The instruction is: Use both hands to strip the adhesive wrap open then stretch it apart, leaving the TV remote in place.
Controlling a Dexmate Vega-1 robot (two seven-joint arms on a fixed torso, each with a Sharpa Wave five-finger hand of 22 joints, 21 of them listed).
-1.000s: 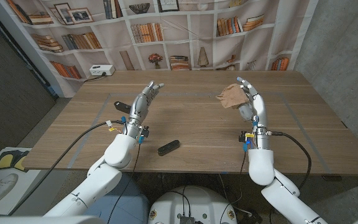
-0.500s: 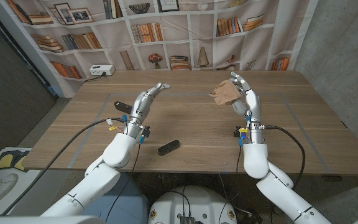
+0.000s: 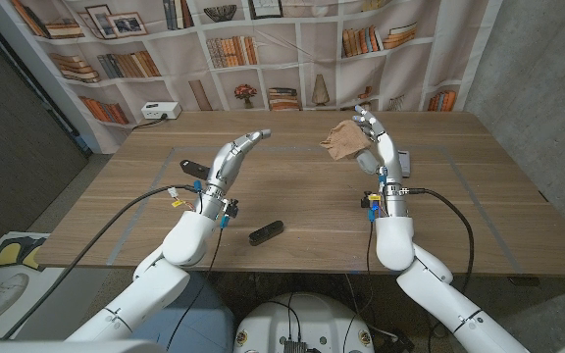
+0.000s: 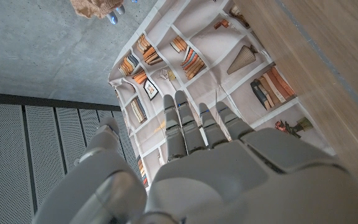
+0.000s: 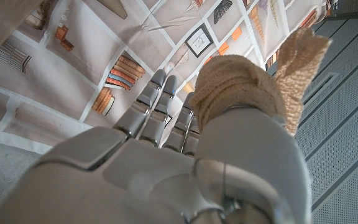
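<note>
The tan wrap [image 3: 342, 143] looks like rough woven cloth; the table [image 3: 312, 206] is matt wood, the remote [image 3: 266, 233] black plastic.

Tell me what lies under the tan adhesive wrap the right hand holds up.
The crumpled tan adhesive wrap is held in the right hand above the bare wooden table. The hand's fingers cover part of the wrap. The small black TV remote lies apart, near the table's front edge.
</note>
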